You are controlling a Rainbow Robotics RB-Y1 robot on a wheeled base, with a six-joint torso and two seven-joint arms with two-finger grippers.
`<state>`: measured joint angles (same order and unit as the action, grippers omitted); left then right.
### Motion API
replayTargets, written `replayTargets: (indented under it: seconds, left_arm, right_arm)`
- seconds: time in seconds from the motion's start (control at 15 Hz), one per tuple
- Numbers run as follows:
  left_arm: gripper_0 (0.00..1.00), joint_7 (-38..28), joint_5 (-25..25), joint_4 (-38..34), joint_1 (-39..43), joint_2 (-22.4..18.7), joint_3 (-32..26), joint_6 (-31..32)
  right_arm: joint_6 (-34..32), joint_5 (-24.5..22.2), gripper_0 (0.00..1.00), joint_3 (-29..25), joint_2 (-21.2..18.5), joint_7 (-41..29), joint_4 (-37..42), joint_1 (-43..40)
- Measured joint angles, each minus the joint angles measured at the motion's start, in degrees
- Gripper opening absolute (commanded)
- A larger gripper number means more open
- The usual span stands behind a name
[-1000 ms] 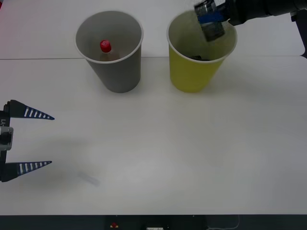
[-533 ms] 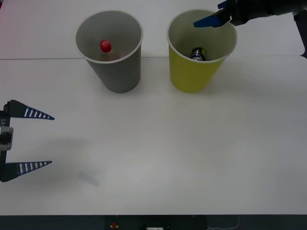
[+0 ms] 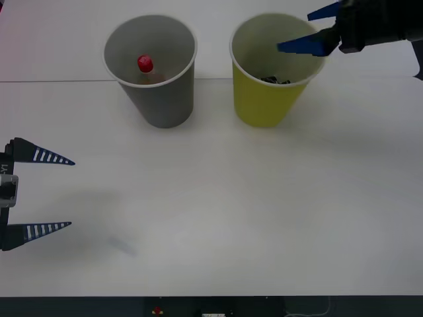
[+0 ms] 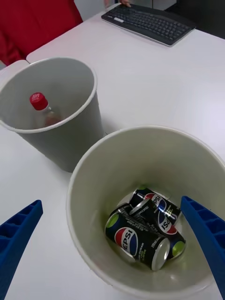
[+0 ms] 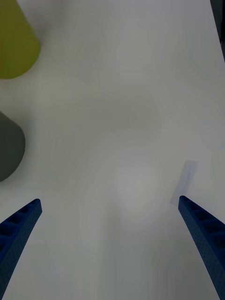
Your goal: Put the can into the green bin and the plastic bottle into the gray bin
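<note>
The green bin (image 3: 264,102) stands at the back right with its pale inside (image 4: 154,157) showing. Dark Pepsi cans (image 4: 140,234) lie on their sides at its bottom, seen as a dark patch (image 3: 274,80) in the front view. My right gripper (image 3: 294,31) hangs open above the bin's far right rim, holding nothing (image 4: 111,201). The gray bin (image 3: 162,99) stands to its left (image 4: 77,136). The plastic bottle stands upright inside it, red cap (image 3: 145,64) up (image 4: 38,101). My left gripper (image 3: 71,193) rests open at the table's left edge (image 5: 110,201).
A small clear strip (image 3: 122,246) lies on the white table near the left gripper (image 5: 187,180). A black keyboard (image 4: 147,23) sits on the table behind the bins. The left wrist view shows the green bin (image 5: 14,47) and the gray bin (image 5: 9,145) at its edge.
A second ago my right gripper held a can over the green bin. It opened, the can dropped inside, and the gripper drew slightly right. The left arm stayed still.
</note>
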<state>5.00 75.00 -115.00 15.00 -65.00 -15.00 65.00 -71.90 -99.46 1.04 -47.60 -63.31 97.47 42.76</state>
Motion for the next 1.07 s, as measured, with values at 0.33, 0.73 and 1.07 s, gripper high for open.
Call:
replayTargets:
  seconds: [0.33,0.73,1.07]
  left_arm:
    - [1.0,0.0,0.0,0.0,0.0,0.0,0.0,0.0]
    - [1.0,0.0,0.0,0.0,0.0,0.0,0.0,0.0]
    - [1.0,0.0,0.0,0.0,0.0,0.0,0.0,0.0]
  right_arm:
    - [0.0,9.49,1.0,-6.32,-4.25,10.05,9.88,-13.5]
    - [-0.07,18.0,1.0,-13.23,-8.95,24.92,16.54,-30.02]
    - [-0.7,20.24,1.0,-18.06,-9.18,33.95,19.94,-41.1]
